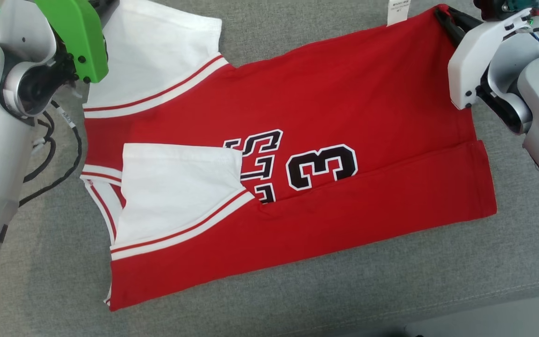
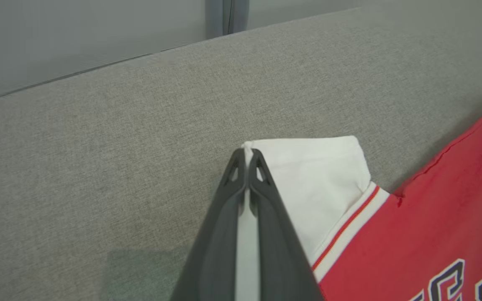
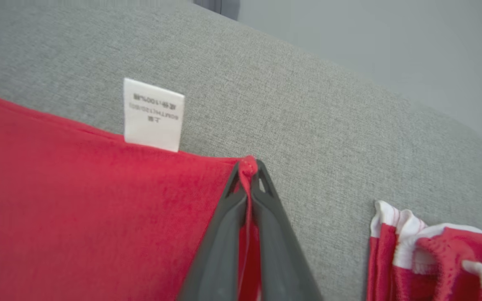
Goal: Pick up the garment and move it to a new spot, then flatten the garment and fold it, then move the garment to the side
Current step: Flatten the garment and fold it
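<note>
Jersey [image 1: 344, 103] lying flat on grey cushion [image 1: 297, 299], long axis running left to right across the robot.
Left gripper [image 2: 247, 154] pinching shut on far corner of white sleeve [image 2: 320, 175], right gripper [image 3: 249, 165] clamping far corner of red hem [image 3: 207, 162]; both sitting along the far edge, near edge already folded over, far edge likely needing a pull toward the robot.

A grey woven cushion [image 1: 269, 290] spreads wide and flat across the head view; a stitched seam [image 1: 484, 289] runs along its near edge; a strip of pale floor [image 1: 508, 320] shows past that edge; on the cushion, at the right wrist view's lower right, lies a crumpled red and white cloth [image 3: 437, 255]; behind the cushion stands a pale wall [image 2: 78, 37], broken by a dark upright strip [image 2: 223, 16].
</note>
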You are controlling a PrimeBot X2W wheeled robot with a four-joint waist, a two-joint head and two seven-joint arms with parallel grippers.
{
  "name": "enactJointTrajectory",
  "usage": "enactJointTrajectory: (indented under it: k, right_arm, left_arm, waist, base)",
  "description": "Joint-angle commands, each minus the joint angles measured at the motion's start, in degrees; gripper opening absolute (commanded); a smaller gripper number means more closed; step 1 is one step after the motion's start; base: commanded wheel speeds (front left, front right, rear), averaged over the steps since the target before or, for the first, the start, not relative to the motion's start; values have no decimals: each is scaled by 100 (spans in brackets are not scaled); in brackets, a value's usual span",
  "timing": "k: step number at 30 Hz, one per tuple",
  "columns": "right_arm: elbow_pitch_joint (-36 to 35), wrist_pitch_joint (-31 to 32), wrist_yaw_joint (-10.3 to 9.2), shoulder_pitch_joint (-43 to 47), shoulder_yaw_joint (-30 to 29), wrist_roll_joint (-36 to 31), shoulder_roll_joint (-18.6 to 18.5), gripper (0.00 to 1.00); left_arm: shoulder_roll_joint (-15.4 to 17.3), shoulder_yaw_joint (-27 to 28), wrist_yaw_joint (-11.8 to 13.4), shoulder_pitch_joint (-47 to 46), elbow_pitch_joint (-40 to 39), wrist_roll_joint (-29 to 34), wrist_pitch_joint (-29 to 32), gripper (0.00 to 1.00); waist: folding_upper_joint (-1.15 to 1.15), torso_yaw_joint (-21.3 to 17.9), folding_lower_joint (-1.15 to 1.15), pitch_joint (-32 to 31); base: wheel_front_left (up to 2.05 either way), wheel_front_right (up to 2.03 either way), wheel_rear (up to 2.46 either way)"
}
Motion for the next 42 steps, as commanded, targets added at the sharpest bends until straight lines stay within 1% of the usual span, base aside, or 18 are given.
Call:
enactJointTrajectory:
  k: [1,6,11,15,18,22,27,30,34,42]
  right_arm:
    - [11,-168,-13,93,53,27,-32,0]
    - [-155,-693,-13,523,195,93,-165,0]
    - [-276,-1163,-13,1090,22,112,-296,0]
    - [-375,-1417,-13,1578,-269,100,-354,0]
    - [-544,-1546,-13,2047,-585,11,-367,0]
    - [-755,-1566,-13,2460,-934,-134,-397,0]
    - [-1046,-1510,-12,2928,-1389,-380,-349,0]
    - [-1230,-1456,-12,3238,-1699,-511,-319,0]
    - [-1526,-1397,-12,3707,-2150,-671,-241,0]
    - [-2170,-1119,-12,4489,-2873,-1067,45,0]
  left_arm:
    - [65,-31,-16,142,-100,-150,-80,0]
    - [370,-107,-15,733,-747,-558,-412,0]
    - [627,82,-12,1623,-1429,-903,-897,0]
    - [805,192,95,2396,-2014,-1047,-1195,0]
    - [937,280,236,3129,-2581,-1153,-1450,0]
    - [1046,326,366,3767,-3073,-1228,-1663,0]
    - [1167,318,537,4582,-3640,-1310,-1866,0]
    - [1202,277,610,5027,-3837,-1370,-1959,0]
    - [1146,202,623,5375,-3822,-1420,-2063,0]
    - [964,41,624,5614,-3533,-1414,-2179,0]
  waist:
    - [0,10,0,-132]
    - [0,49,0,-425]
    - [0,165,0,-721]
    - [0,262,0,-917]
    - [0,332,0,-1079]
    - [0,382,0,-1189]
    - [0,416,0,-1273]
    - [0,467,0,-1314]
    - [0,542,0,-1346]
    - [0,550,0,-1352]
  base:
    - [0,0,0]
    - [0,0,0]
    - [0,0,0]
    - [0,0,0]
    - [0,0,0]
    - [0,0,0]
    - [0,0,0]
    - [0,0,0]
    - [0,0,0]
    - [0,0,0]
